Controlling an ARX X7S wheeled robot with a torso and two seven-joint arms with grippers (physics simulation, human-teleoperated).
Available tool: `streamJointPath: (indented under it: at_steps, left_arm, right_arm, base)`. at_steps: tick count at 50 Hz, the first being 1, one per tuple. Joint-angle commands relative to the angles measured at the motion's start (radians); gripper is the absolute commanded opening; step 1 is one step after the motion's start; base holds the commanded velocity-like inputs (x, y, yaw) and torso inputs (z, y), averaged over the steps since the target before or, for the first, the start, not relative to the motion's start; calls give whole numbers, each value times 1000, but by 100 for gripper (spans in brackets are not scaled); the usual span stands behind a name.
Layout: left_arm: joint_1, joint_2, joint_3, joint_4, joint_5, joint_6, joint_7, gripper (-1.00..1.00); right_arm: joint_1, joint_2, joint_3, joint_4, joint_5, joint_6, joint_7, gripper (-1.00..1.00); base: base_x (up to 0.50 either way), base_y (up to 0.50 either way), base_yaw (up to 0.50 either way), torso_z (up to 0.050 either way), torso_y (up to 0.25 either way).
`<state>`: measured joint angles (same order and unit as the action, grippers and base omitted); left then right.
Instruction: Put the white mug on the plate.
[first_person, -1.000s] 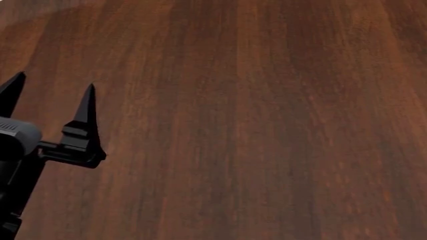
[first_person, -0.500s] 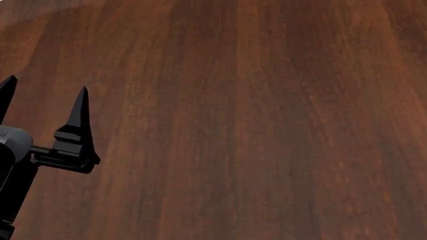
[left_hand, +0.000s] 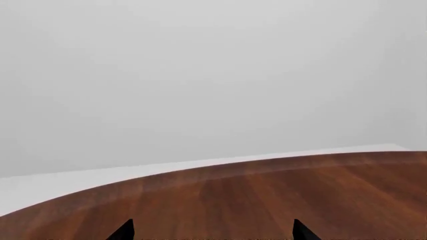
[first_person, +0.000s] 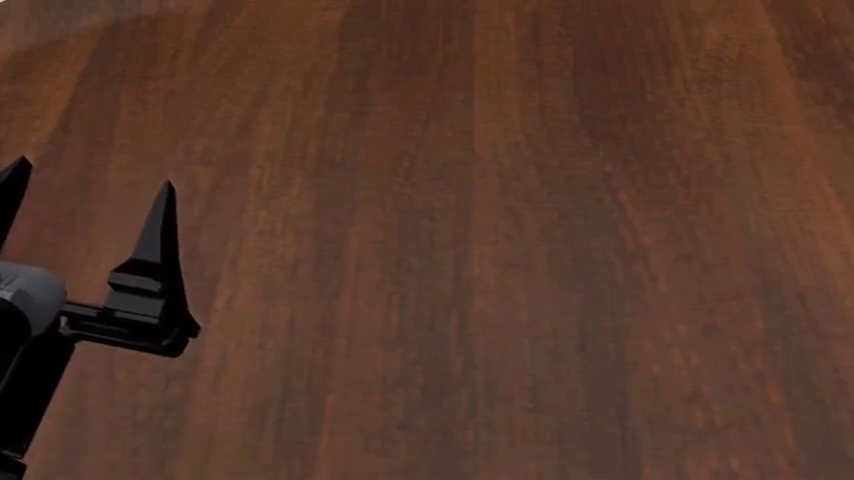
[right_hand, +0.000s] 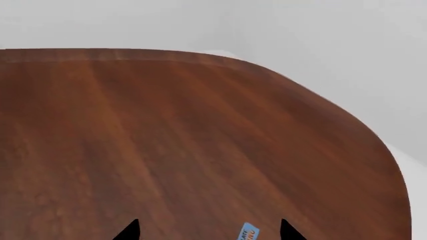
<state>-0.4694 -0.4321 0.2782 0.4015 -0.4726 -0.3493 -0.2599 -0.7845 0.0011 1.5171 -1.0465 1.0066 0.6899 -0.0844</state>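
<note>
Head view shows neither mug nor plate; our left gripper (first_person: 83, 205), tips apart, idles at nine o'clock, so we should search the surface (first_person: 534, 250) first.

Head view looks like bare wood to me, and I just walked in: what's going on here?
Nothing is being handled yet. The left hand hangs open and empty above the wooden table. The right hand is open too, with a bit of a small blue box between its tips. No mug or plate is in view.
</note>
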Motion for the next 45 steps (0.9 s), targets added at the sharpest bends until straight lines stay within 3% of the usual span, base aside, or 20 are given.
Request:
streamJointPath:
  at_steps: [1, 20, 21, 22, 23, 25, 26, 28, 31, 33, 34, 35, 36, 37, 38, 39, 40, 41, 43, 45]
  left_arm:
    - [9, -1, 9, 9, 4, -1, -7, 100]
    - [31, -9, 14, 33, 3, -9, -22, 100]
    - [32, -10, 14, 36, 3, -11, -24, 100]
    - [34, -11, 15, 39, 4, -13, -26, 100]
    - [33, -12, 15, 41, 3, -15, -27, 100]
    - [36, -14, 15, 46, 4, -18, -31, 100]
    - [39, -15, 15, 53, 2, -21, -33, 100]
    - [44, -17, 17, 63, 3, -25, -37, 100]
    - [48, -18, 25, 70, 8, -29, -41, 100]
    - [42, -18, 27, 78, 5, -43, -48, 100]
    - [42, -19, 27, 79, 5, -44, -48, 100]
    - [25, -21, 23, 99, -12, -79, -58, 100]
    - [26, -22, 25, 103, -11, -82, -61, 100]
    - [27, -21, 25, 103, -12, -83, -62, 100]
    - [29, -21, 28, 103, -9, -84, -64, 100]
    - [29, -20, 29, 101, -10, -84, -64, 100]
    - [30, -19, 31, 99, -8, -85, -65, 100]
    - [31, -18, 35, 101, -5, -86, -67, 100]
    - [34, -17, 36, 105, -6, -87, -70, 100]
    - [37, -17, 37, 111, -6, -88, -73, 100]
  right_arm:
    - [-1, -1, -334, -1, -256, -213, 7, 100]
    - [-1, -1, -819, -1, -648, -439, -59, 100]
    - [-1, -1, -920, -1, -734, -456, -27, 100]
    - [0, 149, -1070, -1, -584, -606, 123, 100]
    - [-1, -1, -1166, -1, -734, -486, 51, 100]
    - [299, 299, -1466, -1, -434, -786, 351, 100]
    - [324, 449, -1616, -1, -392, -936, 501, 100]
    - [377, 749, -1916, -1, -290, -922, 801, 100]
    - [454, 1199, -1855, -1, -154, -874, 1251, 100]
    - [502, 1499, -1810, -1, -72, -839, 1208, 100]
    - [505, 1570, -1808, -1, -68, -837, 1206, 100]
    - [529, 1570, -1787, -1, -29, -815, 1169, 100]
    - [679, 1420, -1937, -1, 121, -665, 1319, 100]
    - [829, 1270, -2087, -1, 271, -515, 1299, 100]
    - [979, 1120, -1937, -1, 421, -365, 1449, 100]
    - [1129, 1039, -2087, -1, 360, -215, 1299, 100]
    - [1279, 1030, -2087, -1, 363, -113, 1259, 100]
    - [1429, 979, -2209, -1, 513, -89, 1395, 100]
    - [1729, 1030, -2447, -1, 447, -233, 1403, 100]
    - [1852, 1061, -2692, -1, 378, -364, 1411, 100]
  base:
    - [0, 0, 0, 0, 0]
    - [0, 0, 0, 0, 0]
    - [0, 0, 0, 0, 0]
    - [0, 0, 0, 0, 0]
    - [0, 0, 0, 0, 0]
    - [0, 0, 1, 0, 0]
    - [0, 0, 0, 0, 0]
    - [0, 0, 0, 0, 0]
    - [0, 0, 0, 0, 0]
    - [0, 0, 0, 0, 0]
    - [0, 0, 0, 0, 0]
    - [0, 0, 0, 0, 0]
    - [0, 0, 0, 0, 0]
    - [0, 0, 0, 0, 0]
    - [0, 0, 0, 0, 0]
    - [0, 0, 0, 0, 0]
    - [0, 0, 0, 0, 0]
    - [0, 0, 0, 0, 0]
    - [0, 0, 0, 0, 0]
    - [0, 0, 0, 0, 0]
